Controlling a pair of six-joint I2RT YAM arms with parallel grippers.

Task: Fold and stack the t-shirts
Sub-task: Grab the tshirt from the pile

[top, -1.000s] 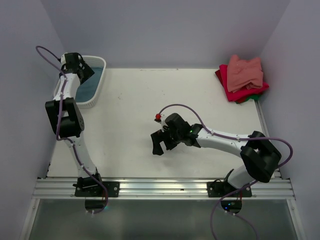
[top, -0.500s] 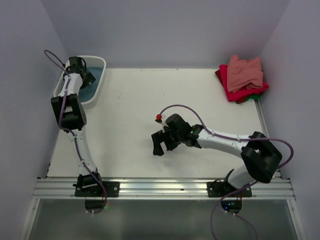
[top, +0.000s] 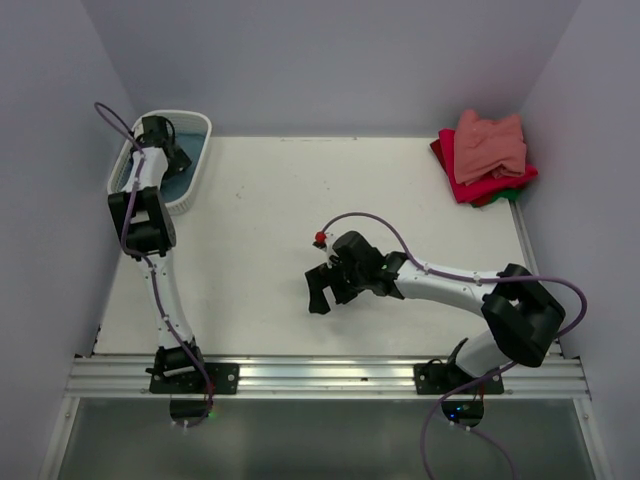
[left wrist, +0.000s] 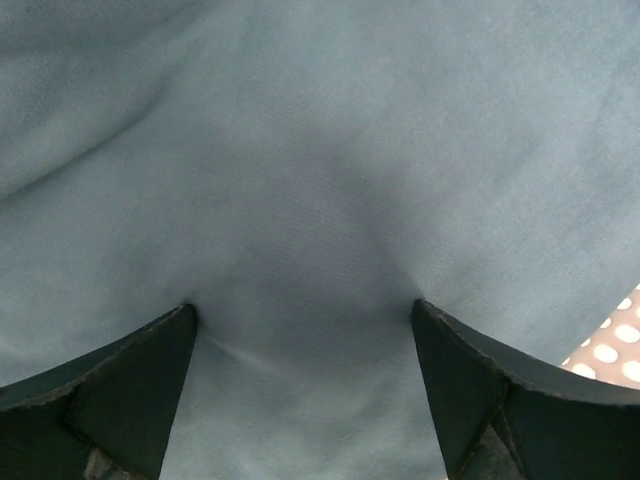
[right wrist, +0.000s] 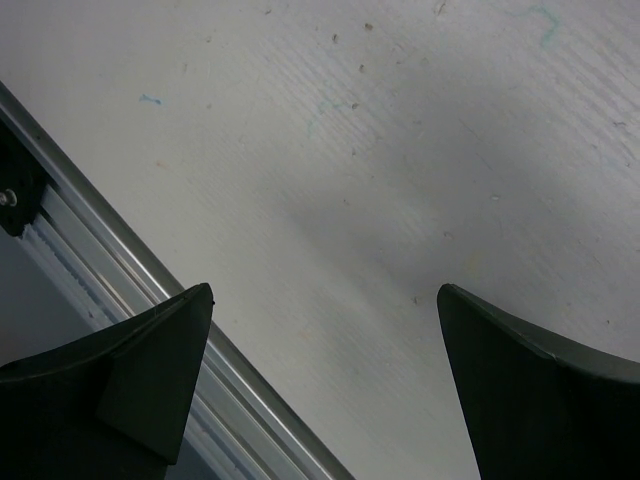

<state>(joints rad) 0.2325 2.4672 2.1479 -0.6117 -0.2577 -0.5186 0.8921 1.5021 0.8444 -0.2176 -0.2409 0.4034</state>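
Pressing wide-spread L jaws into teal tee (left wrist: 320,200), inside basket (top: 196,178) at far-left bench (top: 260,200) corner. Holding R jaws apart over bench, mid near edge. Stacked at far-right corner: folded pink/red/green tees (top: 488,150).

Top cam: high behind the arm bases, looks down on whole counter (top: 260,200). Left wrist: close-up of teal shirt (left wrist: 320,180) in upper-left basket (top: 195,190). Right wrist: close, faces down; shares counter and rail (right wrist: 90,225) with top.

Soft, even light; the teal shirt (left wrist: 320,150) looks sharp, dimmer between the dark, blurry jaws.
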